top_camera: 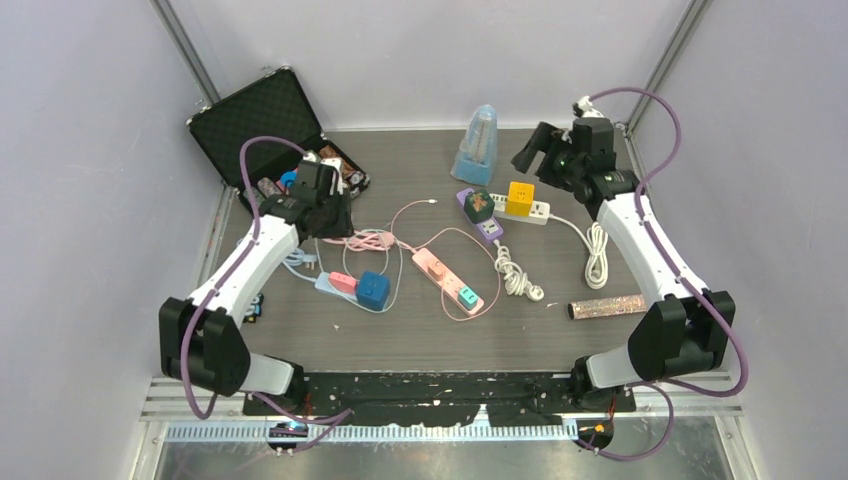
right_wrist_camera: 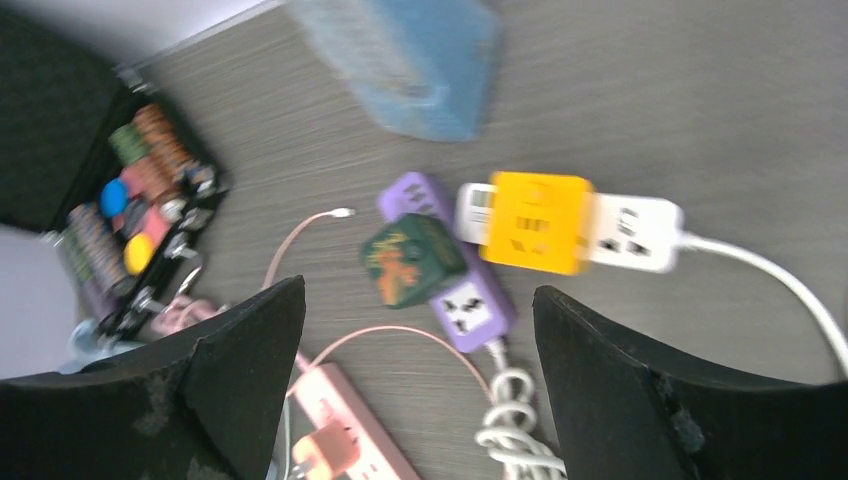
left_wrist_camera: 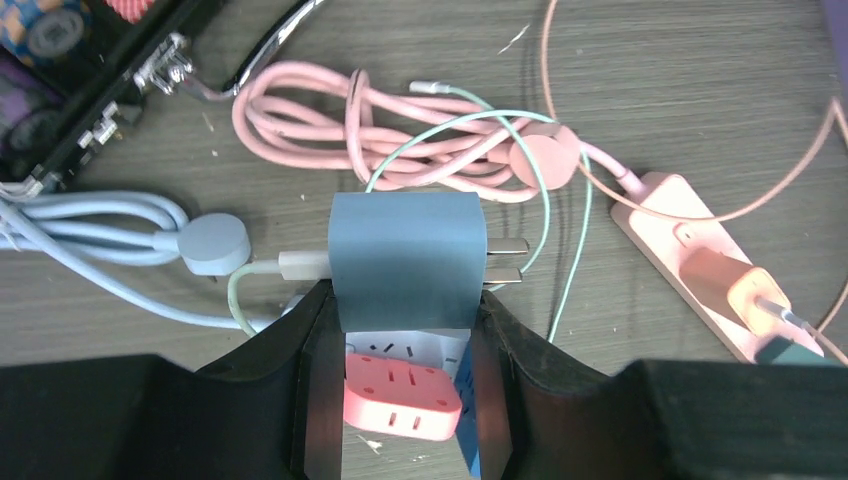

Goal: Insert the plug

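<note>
Over the pale-blue strip (top_camera: pixel 325 283) at table left, left gripper (left_wrist_camera: pixel 405 302) clamped on a grey-blue plug (left_wrist_camera: pixel 405 250) — prongs level, pointing right, above the pink adapter (left_wrist_camera: pixel 400 395), right gripper (right_wrist_camera: pixel 418 297) spread wide — raised over the yellow adapter (right_wrist_camera: pixel 533 220) and purple strip (right_wrist_camera: pixel 470 305).

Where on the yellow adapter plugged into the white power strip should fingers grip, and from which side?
Grip the yellow adapter by two opposite flat side faces, coming straight down from above. It is a square block standing proud of the white power strip, so its sides are exposed. The green adapter sits close along the strip's line, so closing across the strip's width looks safer.
</note>
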Motion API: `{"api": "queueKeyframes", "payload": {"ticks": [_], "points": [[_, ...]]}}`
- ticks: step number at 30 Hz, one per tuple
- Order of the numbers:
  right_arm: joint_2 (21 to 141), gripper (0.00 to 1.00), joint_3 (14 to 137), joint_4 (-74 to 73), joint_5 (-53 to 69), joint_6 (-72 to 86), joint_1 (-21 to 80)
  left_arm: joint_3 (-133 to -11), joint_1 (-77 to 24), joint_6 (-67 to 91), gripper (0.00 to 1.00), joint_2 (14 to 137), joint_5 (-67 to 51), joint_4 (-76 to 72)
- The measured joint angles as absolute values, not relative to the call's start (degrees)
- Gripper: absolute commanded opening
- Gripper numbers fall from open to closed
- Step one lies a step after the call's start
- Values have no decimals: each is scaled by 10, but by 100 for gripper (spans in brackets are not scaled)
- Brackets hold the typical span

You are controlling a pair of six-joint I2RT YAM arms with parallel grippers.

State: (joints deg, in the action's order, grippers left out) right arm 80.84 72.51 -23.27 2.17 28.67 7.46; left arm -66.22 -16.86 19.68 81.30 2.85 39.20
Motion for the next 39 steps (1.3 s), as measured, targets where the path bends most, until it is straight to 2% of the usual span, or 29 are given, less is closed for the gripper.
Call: {"api": "queueKeyframes", "payload": {"ticks": [5, 11, 22, 32, 39], "points": [[837, 89, 785, -217, 115, 241, 117, -669, -169, 141, 0, 762, 19, 371], [843, 89, 808, -214, 174, 207, 154, -700, -169, 89, 0, 697, 19, 349], [836, 90, 804, -207, 192, 196, 168, -665, -169, 69, 0, 555, -18, 301], [825, 90, 790, -207, 209, 182, 187, -645, -169, 81, 0, 498, -107, 291], [825, 90, 790, -211, 230, 167, 214, -705, -182, 89, 0, 498, -179, 244]]}}
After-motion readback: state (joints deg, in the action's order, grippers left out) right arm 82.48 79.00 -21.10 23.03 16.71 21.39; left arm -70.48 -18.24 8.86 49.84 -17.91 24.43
